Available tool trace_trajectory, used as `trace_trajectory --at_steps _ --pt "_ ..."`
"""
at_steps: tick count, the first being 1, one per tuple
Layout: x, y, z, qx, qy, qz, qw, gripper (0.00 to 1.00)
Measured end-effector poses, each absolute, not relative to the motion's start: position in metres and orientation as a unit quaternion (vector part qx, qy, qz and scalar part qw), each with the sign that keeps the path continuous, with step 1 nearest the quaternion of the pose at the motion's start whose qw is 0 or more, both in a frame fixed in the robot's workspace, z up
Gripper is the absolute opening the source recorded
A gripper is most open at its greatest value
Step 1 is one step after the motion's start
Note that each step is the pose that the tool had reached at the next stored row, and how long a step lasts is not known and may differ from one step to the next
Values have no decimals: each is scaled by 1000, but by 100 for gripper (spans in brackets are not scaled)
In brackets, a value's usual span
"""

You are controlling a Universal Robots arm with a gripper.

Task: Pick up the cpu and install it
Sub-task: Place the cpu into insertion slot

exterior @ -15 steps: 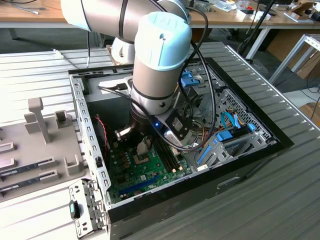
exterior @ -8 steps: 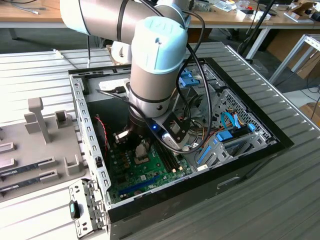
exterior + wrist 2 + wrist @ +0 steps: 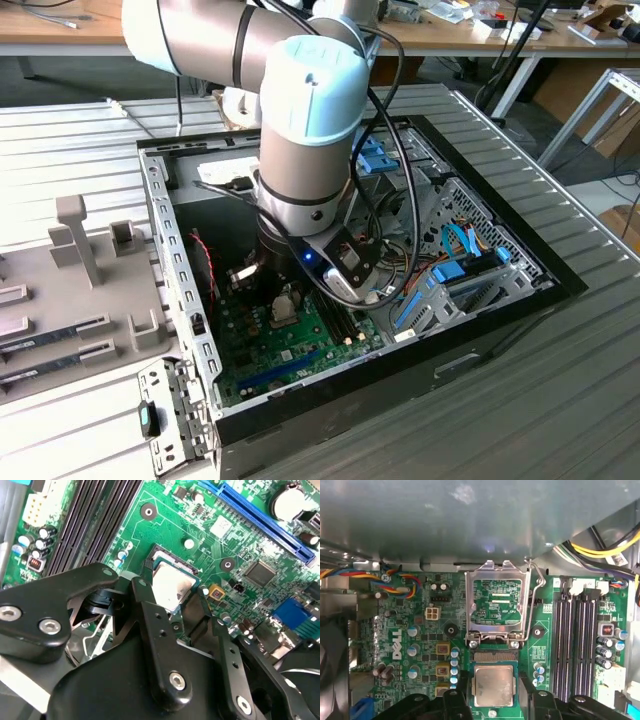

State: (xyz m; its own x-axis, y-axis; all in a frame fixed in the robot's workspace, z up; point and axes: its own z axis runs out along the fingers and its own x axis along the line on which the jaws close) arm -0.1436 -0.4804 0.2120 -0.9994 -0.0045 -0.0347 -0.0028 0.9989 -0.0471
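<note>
Item: cpu, silver lid up, clamped at 2 opposite edges by the gripper and held level at the socket for seating. Load plate stands open, giving access. In the exterior view, the work sits toward 7 o'clock inside the computer case.

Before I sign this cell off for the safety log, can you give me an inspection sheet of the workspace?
Surface: ribbed metal table carrying an open computer case.
Job's things: cpu at the open socket, a strip of contacts showing beside it; load plate raised.
Clutter: grey slotted tray at the exterior view's left.
Grippers: pincer apparently closed on two sides of the cpu.
Cables: blue cables inside the case; coloured wires near the case wall.
Surroundings: wooden desks behind the table.
</note>
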Motion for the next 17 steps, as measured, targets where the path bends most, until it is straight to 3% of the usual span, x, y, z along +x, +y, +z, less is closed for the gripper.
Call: trace_trajectory --at_steps 17 --pt "-143 -480 202 -9 1000 -25 17 47"
